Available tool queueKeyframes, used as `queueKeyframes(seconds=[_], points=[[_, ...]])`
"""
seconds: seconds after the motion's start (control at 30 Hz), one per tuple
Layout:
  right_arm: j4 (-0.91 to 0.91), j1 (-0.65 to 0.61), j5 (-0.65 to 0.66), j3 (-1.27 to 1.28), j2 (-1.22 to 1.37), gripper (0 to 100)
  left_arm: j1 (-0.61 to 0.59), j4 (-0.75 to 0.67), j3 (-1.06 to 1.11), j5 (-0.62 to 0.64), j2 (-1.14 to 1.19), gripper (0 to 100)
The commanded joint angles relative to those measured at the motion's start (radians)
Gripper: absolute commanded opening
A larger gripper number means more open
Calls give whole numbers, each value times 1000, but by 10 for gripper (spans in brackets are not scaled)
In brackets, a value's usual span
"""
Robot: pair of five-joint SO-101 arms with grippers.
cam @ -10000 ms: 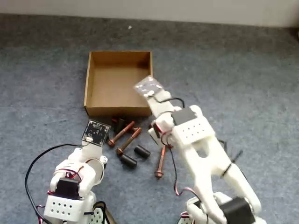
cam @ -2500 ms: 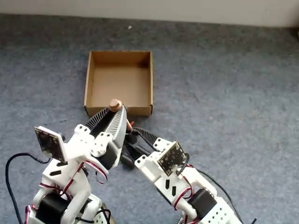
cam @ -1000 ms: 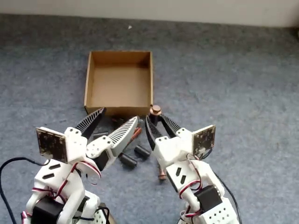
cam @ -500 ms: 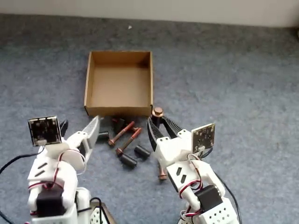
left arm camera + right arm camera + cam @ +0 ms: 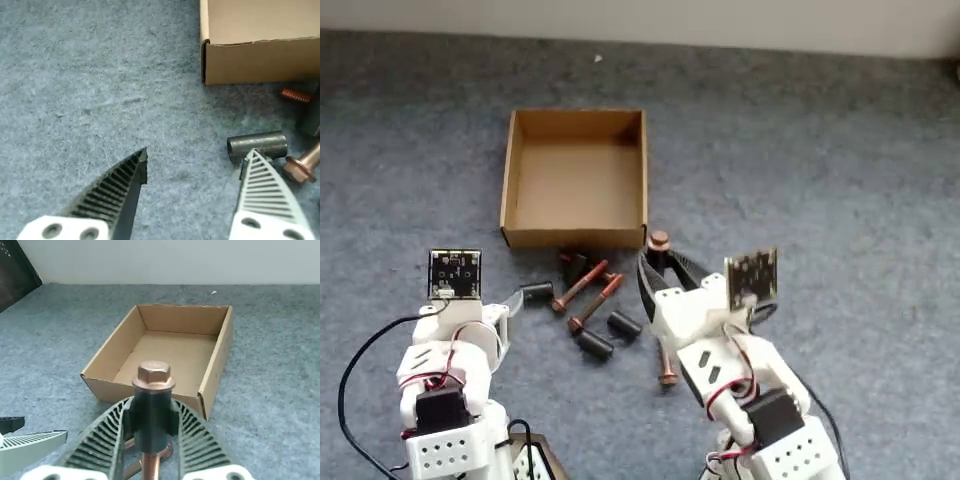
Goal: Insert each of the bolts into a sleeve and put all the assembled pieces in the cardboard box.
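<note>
One sleeved bolt (image 5: 154, 376) stands in the right end effector (image 5: 152, 412).

In the left wrist view, the cardboard box (image 5: 260, 60) and a loose bolt (image 5: 299, 166) were cut off by the picture's edge. The shank of the held bolt (image 5: 154, 376) was mostly hidden inside the sleeve (image 5: 150, 422).

Even, diffuse overhead light, moderately bright, thin soft shadows at the foot of the cardboard box (image 5: 573, 238) and under loose bolts (image 5: 582, 285) on the tabletop (image 5: 820, 150), dull sheen on the copper head of the sleeved bolt (image 5: 153, 374)
</note>
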Motion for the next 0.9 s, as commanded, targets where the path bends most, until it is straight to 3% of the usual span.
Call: queueKeyframes(seconds=[0.0,0.23,0.47,0.6,0.77,0.87], points=[[-73,-28,-3,-314,400,5,19,-21,22,-8,-8,309],[-384,-19,-2,-581,906,5,16,-21,22,-8,-8,309],[-791,38,-2,-665,1330,9,21,-21,22,-9,-7,309],[-817,39,84,-710,1504,42,21,-21,22,-9,-7,309],[-797,36,92,-717,1547,215,21,-21,22,-9,-7,309],[-700,36,89,-725,1535,220,21,-21,22,-9,-7,309]])
